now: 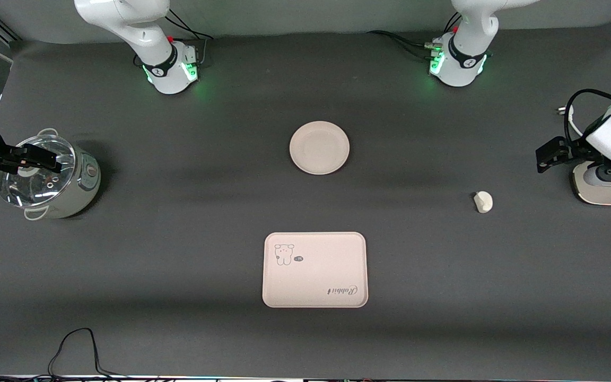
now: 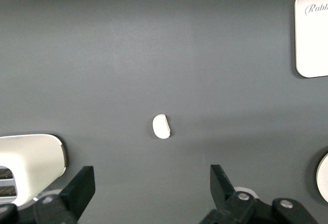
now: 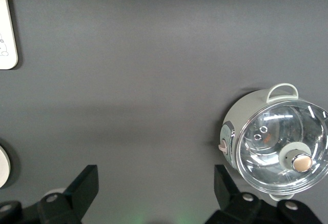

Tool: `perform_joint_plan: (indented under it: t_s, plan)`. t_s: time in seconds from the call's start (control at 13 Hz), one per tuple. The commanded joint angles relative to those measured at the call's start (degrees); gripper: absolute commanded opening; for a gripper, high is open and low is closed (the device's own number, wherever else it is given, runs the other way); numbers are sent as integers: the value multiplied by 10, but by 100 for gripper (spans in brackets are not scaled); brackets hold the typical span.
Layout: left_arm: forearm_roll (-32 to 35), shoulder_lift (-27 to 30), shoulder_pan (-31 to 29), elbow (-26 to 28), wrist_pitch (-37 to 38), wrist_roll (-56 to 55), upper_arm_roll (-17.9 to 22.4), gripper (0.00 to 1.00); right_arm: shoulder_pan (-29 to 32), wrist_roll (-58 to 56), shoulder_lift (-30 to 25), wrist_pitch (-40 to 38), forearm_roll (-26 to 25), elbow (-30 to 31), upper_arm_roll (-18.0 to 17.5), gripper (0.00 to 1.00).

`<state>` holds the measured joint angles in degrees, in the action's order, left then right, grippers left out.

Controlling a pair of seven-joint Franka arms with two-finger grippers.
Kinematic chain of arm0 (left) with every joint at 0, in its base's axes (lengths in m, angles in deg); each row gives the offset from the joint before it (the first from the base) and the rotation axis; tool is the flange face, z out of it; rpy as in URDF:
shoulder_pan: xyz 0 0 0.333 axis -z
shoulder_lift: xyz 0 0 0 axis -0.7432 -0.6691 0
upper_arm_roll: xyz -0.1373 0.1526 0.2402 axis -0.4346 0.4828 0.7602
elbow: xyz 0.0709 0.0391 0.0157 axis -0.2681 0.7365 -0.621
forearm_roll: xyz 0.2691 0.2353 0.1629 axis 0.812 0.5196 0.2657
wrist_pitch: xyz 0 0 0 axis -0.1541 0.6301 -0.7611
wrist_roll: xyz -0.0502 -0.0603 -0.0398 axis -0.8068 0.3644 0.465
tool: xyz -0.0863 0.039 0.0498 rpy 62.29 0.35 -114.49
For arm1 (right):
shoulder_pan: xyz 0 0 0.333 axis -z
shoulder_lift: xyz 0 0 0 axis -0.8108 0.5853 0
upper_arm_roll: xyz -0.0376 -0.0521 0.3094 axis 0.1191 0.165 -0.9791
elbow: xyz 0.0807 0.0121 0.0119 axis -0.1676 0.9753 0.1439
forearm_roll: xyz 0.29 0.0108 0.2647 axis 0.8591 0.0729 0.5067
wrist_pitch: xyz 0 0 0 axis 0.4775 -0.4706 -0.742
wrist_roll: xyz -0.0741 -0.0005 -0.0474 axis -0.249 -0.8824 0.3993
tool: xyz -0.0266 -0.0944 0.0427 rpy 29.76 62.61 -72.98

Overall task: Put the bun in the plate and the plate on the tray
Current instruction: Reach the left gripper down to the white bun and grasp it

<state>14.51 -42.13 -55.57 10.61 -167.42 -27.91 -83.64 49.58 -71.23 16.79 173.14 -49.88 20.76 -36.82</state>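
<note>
The small white bun [image 1: 483, 201] lies on the dark table toward the left arm's end; it also shows in the left wrist view [image 2: 162, 126]. The round cream plate [image 1: 319, 147] sits empty mid-table. The rectangular tray [image 1: 314, 276] with the bear drawing and "Rabbit" lettering lies nearer the front camera than the plate, also empty. My left gripper [image 1: 543, 158] [image 2: 152, 188] is open and empty, up over the table at the left arm's end, apart from the bun. My right gripper [image 1: 53, 162] [image 3: 154, 188] is open and empty, over the pot.
A small white pot with a glass lid [image 1: 51, 178] [image 3: 279, 142] stands at the right arm's end. A white appliance base [image 1: 608, 188] [image 2: 28, 165] stands at the left arm's end. Cables [image 1: 77, 350] lie at the front edge.
</note>
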Motion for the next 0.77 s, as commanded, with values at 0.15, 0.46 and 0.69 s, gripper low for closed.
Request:
perform_joint_plan:
  t_s: [0.15,0.46,0.69]
  plan:
    - [-11,-22,-1,-22,11,8,4,100,1,8,-6,1,-13,4,-6,100]
    - [-10,-38,-3,115,-93,-6,6,100,1,8,-7,2,-13,8,-6,100]
    - [-9,-48,-5,292,-306,-17,8,100,1,9,-7,1,-13,8,-6,100]
